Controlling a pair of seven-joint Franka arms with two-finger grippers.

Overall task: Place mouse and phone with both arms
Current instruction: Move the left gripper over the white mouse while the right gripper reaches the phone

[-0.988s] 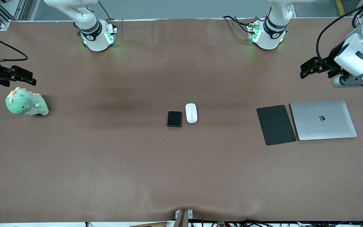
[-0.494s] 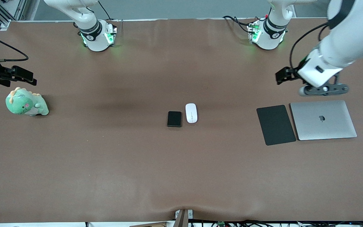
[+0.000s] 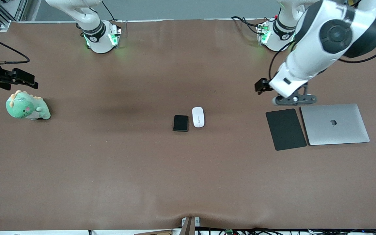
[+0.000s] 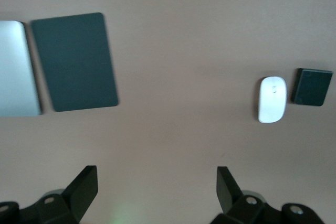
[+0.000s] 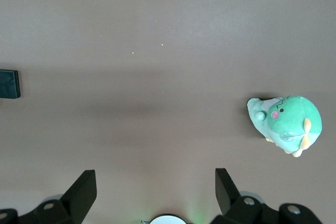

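The white oval mouse (image 3: 198,117) lies mid-table, with the small black phone (image 3: 180,123) beside it toward the right arm's end. Both show in the left wrist view, the mouse (image 4: 272,106) and the phone (image 4: 312,86). My left gripper (image 3: 261,86) is open and empty, in the air over bare table between the mouse and the mouse pad; its own view shows it the same way (image 4: 156,187). My right gripper (image 3: 28,81) is open and empty and waits beside the plush toy; its view (image 5: 156,190) shows the toy and the phone's edge (image 5: 9,84).
A flat black mouse pad (image 3: 285,129) and a closed silver laptop (image 3: 335,124) lie side by side toward the left arm's end. A green plush dinosaur (image 3: 27,106) sits at the right arm's end. The brown table cover (image 3: 188,179) spans the table.
My left arm has swung in from its end of the table toward the middle, bringing its gripper past the laptop and mouse pad. The right arm, mouse and phone have not moved.
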